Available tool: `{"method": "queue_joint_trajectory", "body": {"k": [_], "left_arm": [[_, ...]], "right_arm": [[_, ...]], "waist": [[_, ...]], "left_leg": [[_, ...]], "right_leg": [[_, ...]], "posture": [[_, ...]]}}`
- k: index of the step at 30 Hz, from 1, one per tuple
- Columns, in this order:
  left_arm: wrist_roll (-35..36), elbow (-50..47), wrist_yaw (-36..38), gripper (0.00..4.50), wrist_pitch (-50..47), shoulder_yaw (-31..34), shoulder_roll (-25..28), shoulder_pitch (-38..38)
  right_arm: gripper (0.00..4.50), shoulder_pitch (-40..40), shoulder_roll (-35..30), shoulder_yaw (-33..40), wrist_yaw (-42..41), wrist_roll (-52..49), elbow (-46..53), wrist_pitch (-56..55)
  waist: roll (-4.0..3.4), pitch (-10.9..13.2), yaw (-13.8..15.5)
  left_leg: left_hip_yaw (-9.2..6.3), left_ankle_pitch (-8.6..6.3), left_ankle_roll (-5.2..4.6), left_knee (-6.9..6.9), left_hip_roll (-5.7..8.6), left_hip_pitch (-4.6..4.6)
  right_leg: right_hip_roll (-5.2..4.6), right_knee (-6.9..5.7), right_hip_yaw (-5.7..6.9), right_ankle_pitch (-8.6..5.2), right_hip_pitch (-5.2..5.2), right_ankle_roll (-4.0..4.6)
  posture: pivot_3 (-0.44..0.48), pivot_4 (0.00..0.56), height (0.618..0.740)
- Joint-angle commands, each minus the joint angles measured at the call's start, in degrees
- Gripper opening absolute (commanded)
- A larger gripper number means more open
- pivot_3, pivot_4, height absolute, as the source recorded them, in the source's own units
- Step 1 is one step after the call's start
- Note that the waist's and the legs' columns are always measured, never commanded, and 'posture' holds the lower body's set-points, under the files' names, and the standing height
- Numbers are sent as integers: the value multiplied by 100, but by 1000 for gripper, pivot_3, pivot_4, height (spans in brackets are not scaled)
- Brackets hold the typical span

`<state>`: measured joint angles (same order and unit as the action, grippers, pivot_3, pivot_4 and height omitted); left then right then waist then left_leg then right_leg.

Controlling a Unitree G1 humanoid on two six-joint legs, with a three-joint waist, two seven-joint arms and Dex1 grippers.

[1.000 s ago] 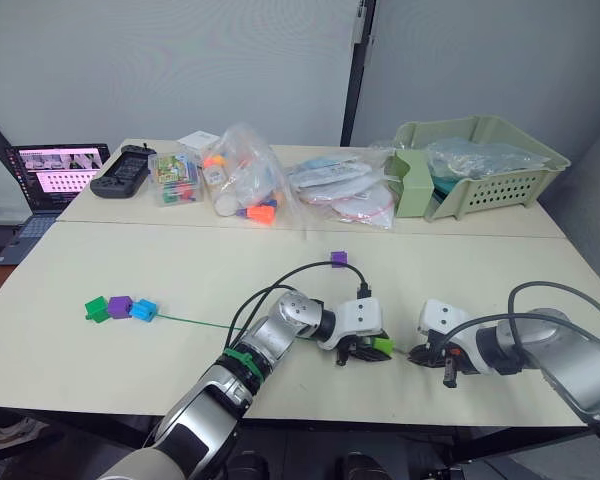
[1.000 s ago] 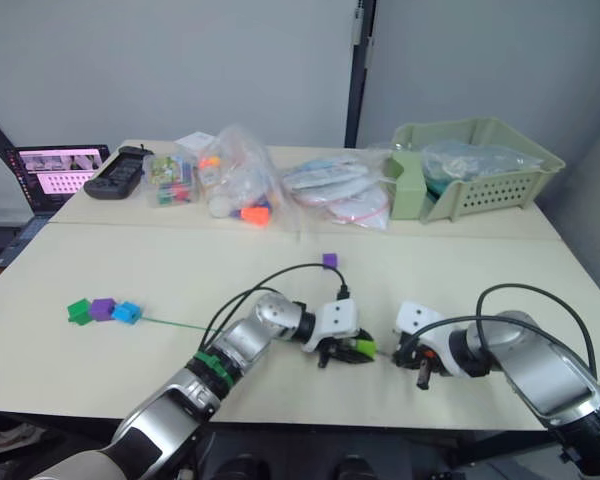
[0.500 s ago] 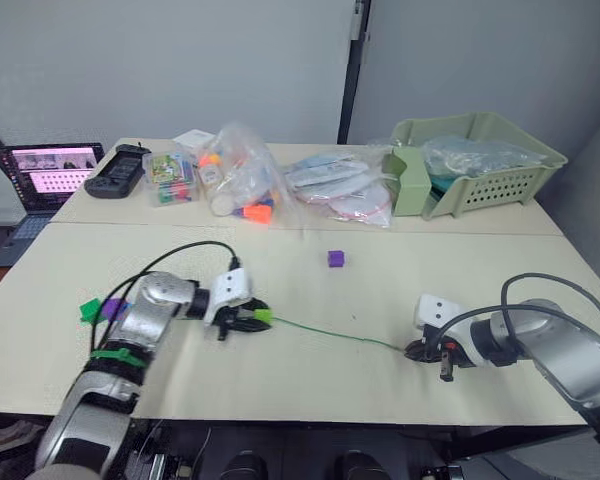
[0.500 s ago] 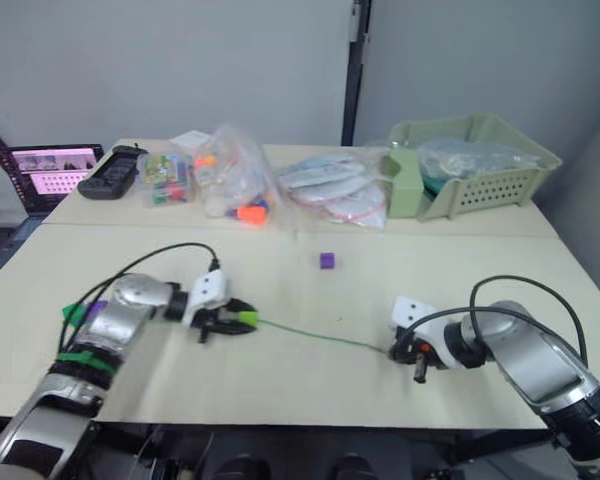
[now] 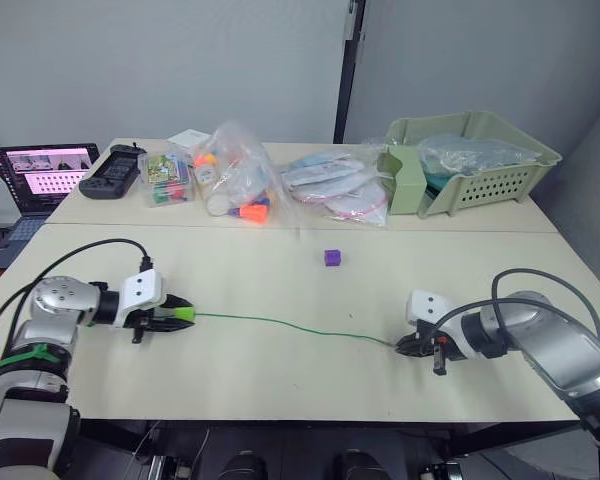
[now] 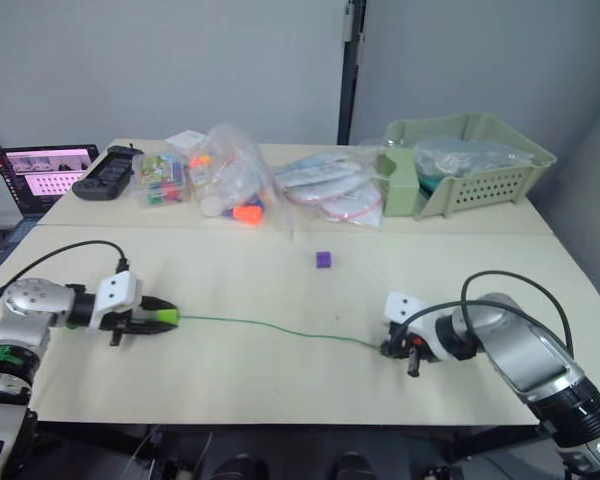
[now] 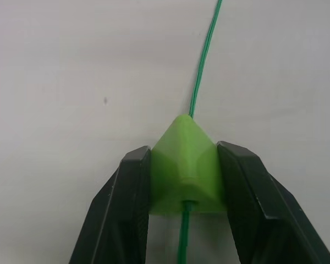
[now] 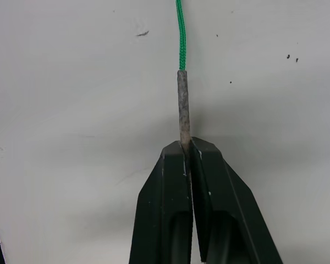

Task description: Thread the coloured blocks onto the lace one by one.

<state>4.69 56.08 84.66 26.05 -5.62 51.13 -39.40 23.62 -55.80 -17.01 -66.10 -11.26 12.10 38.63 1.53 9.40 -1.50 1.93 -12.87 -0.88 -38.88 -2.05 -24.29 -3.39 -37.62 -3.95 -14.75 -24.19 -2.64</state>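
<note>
Seen from the head camera: left gripper low over the cream table near its left edge, jaws pinching the lime green block, with the lace running out of the block as a thin green line across the table to the right gripper, pressed shut on the lace's far end. One purple block alone on the table, well apart from both grippers and nearer the back. Along the back of the table: clear bags of toys, a pale green basket, a black handheld controller, and an open laptop at the far left. Seen from the left wrist: lime green block squeezed between two black fingers, one on each side and touching it, a corner pointing away; lace entering the near face through a hole and leaving past the far corner, lying on the table surface. Seen from the right wrist: fingers closed tight together on the stiff pale tip of the lace, most of the tip sticking out beyond them, green cord carrying on from it across the table.
</note>
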Motion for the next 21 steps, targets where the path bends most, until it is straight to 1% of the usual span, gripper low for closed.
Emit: {"method": "queue_joint_trajectory", "body": {"k": [1, 4, 7, 9, 12, 15, 16, 17, 19, 21], "left_arm": [[-212, 396, 111, 1350, 72, 77, 423, -132], [-356, 655, 104, 1350, 201, 78, 641, -243], [-315, 745, 225, 1350, -15, 160, 712, -428], [-241, 709, 373, 2377, -129, 210, 666, -502], [-65, 549, 618, 3262, -437, 335, 574, -660], [-25, 439, 659, 4321, -550, 417, 542, -726], [-24, 412, 664, 4492, -575, 433, 539, -723], [-25, 391, 667, 4492, -594, 443, 539, -713], [553, -458, 749, 4492, -1196, 469, 245, -918], [940, -1280, 784, 4492, -1719, 483, -56, -894]], "right_arm": [[0, 77, 11, 54, -39, 87, -52, -157], [0, 85, 34, 46, -64, 111, -99, -211], [0, 105, 61, 45, -99, 143, -152, -261], [0, 106, 74, 53, -119, 156, -170, -287], [0, 119, 93, 56, -146, 167, -192, -320], [0, 124, 99, 56, -167, 181, -203, -342], [0, 124, 102, 58, -170, 184, -205, -346], [0, 124, 104, 59, -173, 188, -207, -349], [0, 132, 131, 71, -175, 161, -177, -329], [0, 151, 168, 78, -173, 134, -149, -305]], "waist": [[0, 0, -2], [1, 0, 28], [6, 1, 58], [6, 1, 78], [8, 2, 85], [9, 2, 77], [9, 2, 77], [9, 2, 76], [9, 2, 75], [14, 3, 145]], "left_leg": [[1, 0, 0, 1, -1, 0], [2, 0, 0, 1, 0, 0], [5, 0, 0, -4, -1, -2], [7, 0, 0, -6, -1, -3], [8, 0, 0, -9, -1, -6], [8, 0, 0, -9, -1, -6], [8, 0, 0, -9, -1, -6], [8, 0, 0, -9, -1, -6], [8, 0, 0, -8, -1, -6], [-1, 1, 2, -13, 0, -9]], "right_leg": [[0, -2, 0, 0, -3, 0], [0, -3, 1, 0, -3, 0], [-1, -1, 2, -1, -2, 0], [-1, -1, 2, -1, -1, 0], [-1, -2, 2, -1, -2, 0], [-1, -2, 2, -1, -3, 0], [-1, -4, 2, -1, -3, 0], [-1, -5, 2, -1, -4, 0], [-1, -7, 2, -1, -4, 0], [-2, -8, 5, 0, 3, 0]], "posture": [[0, 150, 733], [0, 150, 733], [0, 150, 733], [0, 150, 733], [0, 150, 733], [0, 150, 733], [0, 150, 733], [0, 150, 733], [0, 150, 733], [0, 150, 733]]}}
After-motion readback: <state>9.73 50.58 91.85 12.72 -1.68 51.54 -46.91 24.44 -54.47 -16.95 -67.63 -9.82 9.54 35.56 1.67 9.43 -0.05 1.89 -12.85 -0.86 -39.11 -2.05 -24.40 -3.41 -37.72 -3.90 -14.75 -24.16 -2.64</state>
